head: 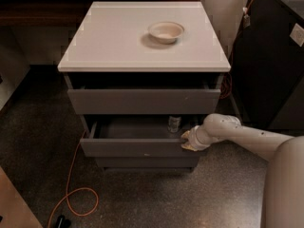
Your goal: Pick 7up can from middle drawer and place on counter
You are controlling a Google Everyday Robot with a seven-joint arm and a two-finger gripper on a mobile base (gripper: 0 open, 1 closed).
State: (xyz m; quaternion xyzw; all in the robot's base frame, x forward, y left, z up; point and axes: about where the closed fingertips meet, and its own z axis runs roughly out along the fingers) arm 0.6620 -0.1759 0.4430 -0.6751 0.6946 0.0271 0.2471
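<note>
The middle drawer (137, 147) of the grey cabinet is pulled out, and its dark inside shows. The 7up can (174, 123) stands upright inside it at the back right, small and silvery-grey. My gripper (186, 140) is at the right end of the drawer front's top edge, just in front of and below the can, at the end of my white arm coming in from the right. The white counter (118, 37) tops the cabinet.
A shallow cream bowl (166, 31) sits on the counter, right of centre. The top drawer (142, 101) is slightly out; the bottom drawer (147, 162) sits below. A black cabinet (270, 56) stands to the right. An orange cable (71, 194) loops on the floor at the left.
</note>
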